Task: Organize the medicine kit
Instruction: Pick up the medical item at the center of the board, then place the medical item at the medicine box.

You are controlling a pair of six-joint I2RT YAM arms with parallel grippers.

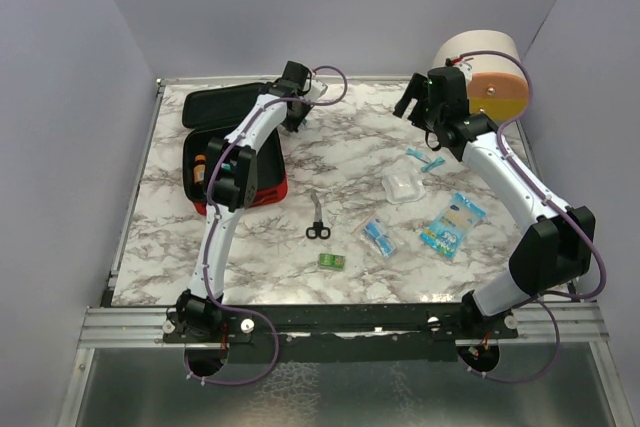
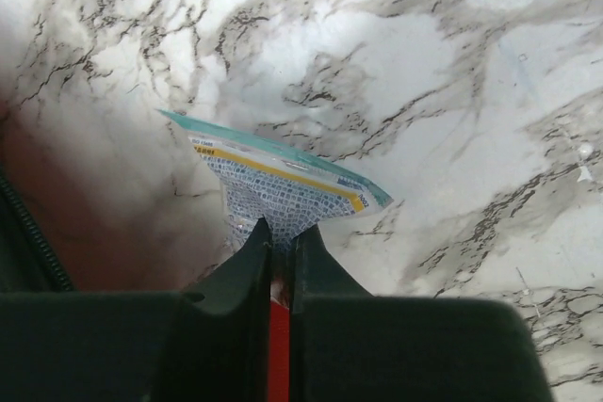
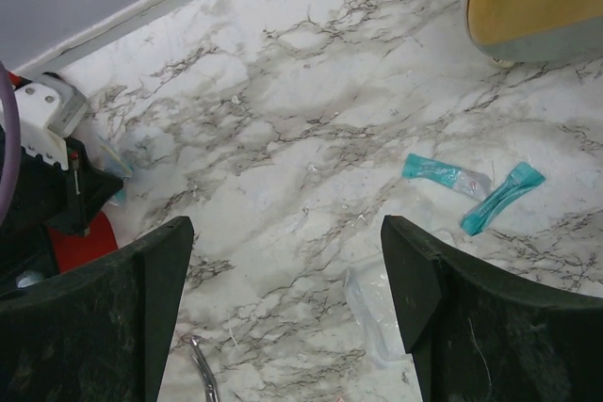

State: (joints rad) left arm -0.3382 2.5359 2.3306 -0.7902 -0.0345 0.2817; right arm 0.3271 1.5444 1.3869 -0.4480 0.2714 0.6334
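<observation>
The jaws of the left gripper (image 2: pixel 280 233) are pinched shut on a packet (image 2: pixel 283 185) that is bunched up between the fingertips. The jaws of the right gripper (image 3: pixel 287 298) are wide open and hold nothing.

The pinch has a bunched bit of the packet. I think it could slip out when lifted, because the packet is smooth and floppy. It could also catch on the rim on the way over.

The kit (image 1: pixel 272 190) lies open on the left side of the table. The left jaws are near its far right corner. The right jaws are well apart from it, by the round tub (image 1: pixel 490 77).
</observation>
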